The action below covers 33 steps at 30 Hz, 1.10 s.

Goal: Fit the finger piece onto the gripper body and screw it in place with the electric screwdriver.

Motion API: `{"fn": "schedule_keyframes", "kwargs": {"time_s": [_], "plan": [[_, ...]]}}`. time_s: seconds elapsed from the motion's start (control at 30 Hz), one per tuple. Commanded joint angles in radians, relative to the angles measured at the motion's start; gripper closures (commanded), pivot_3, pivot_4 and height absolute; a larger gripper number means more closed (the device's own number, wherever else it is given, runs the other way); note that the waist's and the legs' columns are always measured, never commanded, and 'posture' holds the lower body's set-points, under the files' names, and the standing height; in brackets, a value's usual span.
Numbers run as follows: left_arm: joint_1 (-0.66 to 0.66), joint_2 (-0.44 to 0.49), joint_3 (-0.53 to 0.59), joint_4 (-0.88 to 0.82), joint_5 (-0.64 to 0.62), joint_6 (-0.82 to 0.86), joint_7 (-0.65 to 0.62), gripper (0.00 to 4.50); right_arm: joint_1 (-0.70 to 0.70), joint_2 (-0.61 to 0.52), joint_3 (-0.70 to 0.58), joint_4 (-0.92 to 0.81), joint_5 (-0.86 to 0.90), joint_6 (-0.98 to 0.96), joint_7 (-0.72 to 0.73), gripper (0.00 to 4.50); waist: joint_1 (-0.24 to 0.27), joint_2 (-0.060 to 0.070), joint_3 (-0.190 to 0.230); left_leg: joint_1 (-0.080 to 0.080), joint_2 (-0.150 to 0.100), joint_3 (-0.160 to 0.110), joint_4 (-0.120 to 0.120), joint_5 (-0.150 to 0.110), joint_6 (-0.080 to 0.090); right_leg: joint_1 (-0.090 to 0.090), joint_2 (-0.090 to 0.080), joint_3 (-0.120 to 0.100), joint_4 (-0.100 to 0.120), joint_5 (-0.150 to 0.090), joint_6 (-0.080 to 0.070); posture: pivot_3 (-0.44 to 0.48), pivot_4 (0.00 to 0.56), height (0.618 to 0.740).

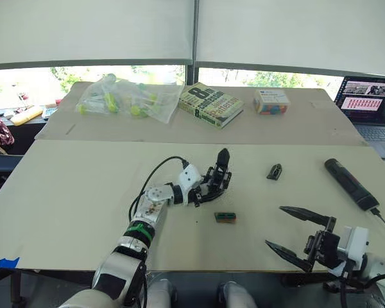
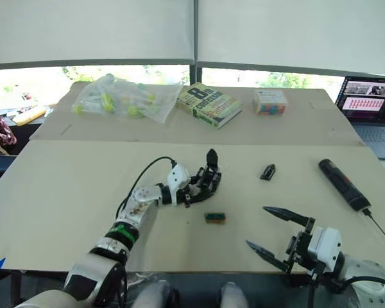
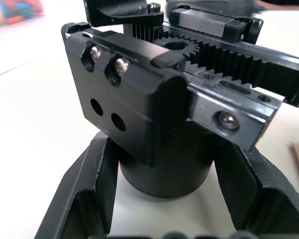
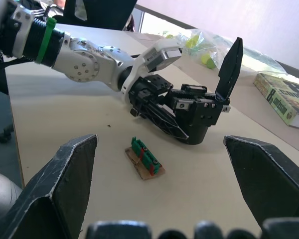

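Note:
The gripper body (image 1: 219, 174) stands on the near table, a black block on a round base with one pointed finger sticking up. My left gripper (image 1: 213, 187) is shut on its base, one finger (image 3: 84, 189) on each side. The finger piece (image 1: 274, 171), a small black wedge, lies loose to the body's right. Further right lies the electric screwdriver (image 1: 350, 183), bit pointing toward the table's front edge. My right gripper (image 1: 274, 226) hovers open and empty near that edge, apart from all of these.
A small green-brown box (image 1: 224, 217) lies just in front of the gripper body. On the far table sit a plastic bag of items (image 1: 125, 97), a book (image 1: 210, 104) and a colourful box (image 1: 271, 101); a laptop (image 1: 371, 106) stands off its right edge.

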Motion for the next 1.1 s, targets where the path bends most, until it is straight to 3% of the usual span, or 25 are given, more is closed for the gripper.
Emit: {"fn": "schedule_keyframes", "kwargs": {"time_s": [0.03, 0.33, 0.57, 0.83, 0.97, 1.0, 1.1], "plan": [[0.014, -0.022, -0.011, -0.131, -0.018, 0.065, 0.042, 2.21, 0.006, -0.002, -0.015, -0.005, 0.006, -0.004, 0.002, 0.00, 0.000, 0.000, 0.000, 0.000, 0.000, 0.000, 0.000, 0.000, 0.000, 0.000, 0.000, 0.000, 0.000, 0.000, 0.000, 0.000, 0.150, 0.740], [0.067, 0.012, -0.056, -0.225, -0.003, 0.153, 0.076, 2.21, 0.007, -0.008, -0.020, -0.014, 0.008, 0.007, -0.004, 0.00, -0.002, 0.000, 0.000, 0.001, 0.000, 0.000, 0.000, 0.000, 0.000, 0.000, 0.000, 0.000, 0.000, 0.000, 0.000, 0.000, 0.150, 0.740], [0.095, 0.027, -0.076, -0.203, 0.014, 0.141, 0.099, 2.21, 0.001, -0.006, -0.015, -0.020, 0.005, 0.011, -0.011, 0.00, -0.002, 0.001, 0.000, 0.001, 0.000, 0.000, 0.000, 0.000, 0.000, 0.001, 0.000, 0.000, 0.000, 0.000, 0.000, 0.000, 0.150, 0.740], [0.168, 0.046, -0.105, -0.285, -0.015, 0.201, 0.060, 2.21, -0.002, -0.010, -0.021, -0.018, 0.007, 0.016, -0.010, 0.00, -0.007, 0.003, -0.002, 0.002, 0.001, 0.000, -0.001, 0.000, 0.000, 0.001, 0.000, 0.000, 0.000, 0.000, 0.000, 0.000, 0.150, 0.740], [0.187, 0.073, -0.100, -0.321, -0.008, 0.201, 0.067, 0.31, -0.007, -0.013, -0.024, -0.015, 0.009, 0.021, -0.011, 0.00, -0.008, 0.004, -0.002, 0.003, 0.001, 0.000, -0.001, 0.000, 0.000, 0.001, 0.000, 0.000, 0.000, 0.000, 0.000, 0.000, 0.150, 0.740], [0.191, 0.083, -0.094, -0.332, -0.013, 0.209, 0.064, 0.06, -0.008, -0.014, -0.026, -0.014, 0.010, 0.023, -0.011, 0.00, -0.009, 0.004, -0.002, 0.003, 0.001, 0.000, -0.001, 0.000, 0.000, 0.001, 0.000, 0.000, 0.000, 0.000, 0.000, 0.000, 0.150, 0.740], [0.204, 0.114, -0.078, -0.355, -0.019, 0.218, 0.065, 0.06, -0.006, -0.015, -0.034, -0.009, 0.009, 0.028, -0.016, 0.00, -0.014, 0.004, -0.002, 0.003, 0.001, 0.000, -0.001, 0.000, 0.000, 0.001, 0.000, 0.000, 0.000, 0.000, 0.000, 0.000, 0.150, 0.740]]}}
